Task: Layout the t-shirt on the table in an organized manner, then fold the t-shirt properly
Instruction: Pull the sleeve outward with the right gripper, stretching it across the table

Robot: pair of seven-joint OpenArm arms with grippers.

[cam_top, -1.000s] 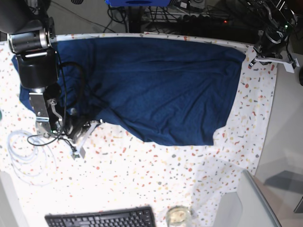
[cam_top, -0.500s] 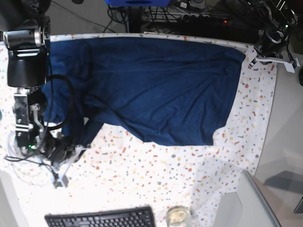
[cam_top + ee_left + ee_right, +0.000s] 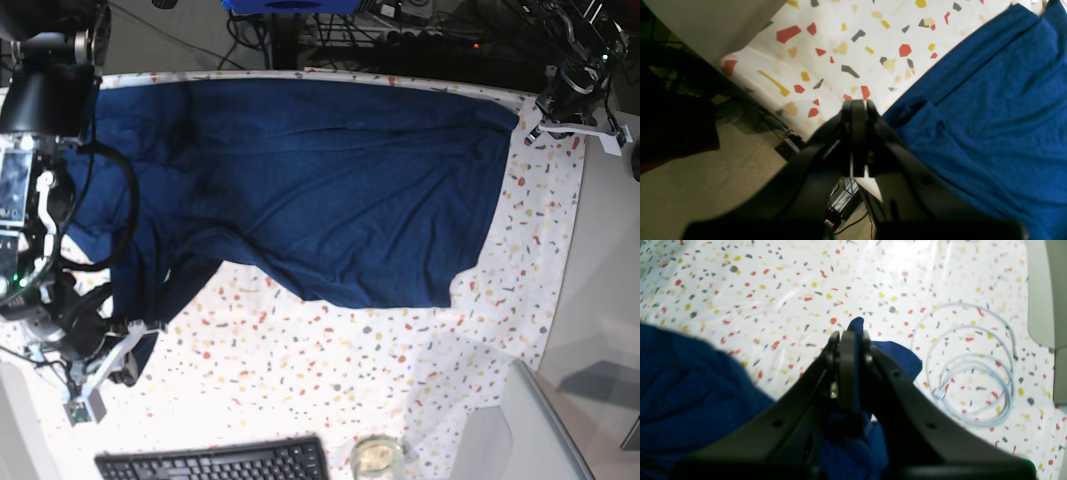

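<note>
The right gripper [image 3: 850,340] pinches a t-shirt [image 3: 320,180] edge; it should draw it flat across the tabletop [image 3: 330,370], while the left gripper [image 3: 857,106], pressed together, hangs empty.

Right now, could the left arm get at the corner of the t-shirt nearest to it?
Probably yes. The left gripper sits shut and empty at the table's far corner, and the t-shirt's edge lies right beside it with only bare cloth between. It would need to open first.

Lab bench: keyboard [image 3: 215,463], tangled floor cables [image 3: 400,35].
</note>
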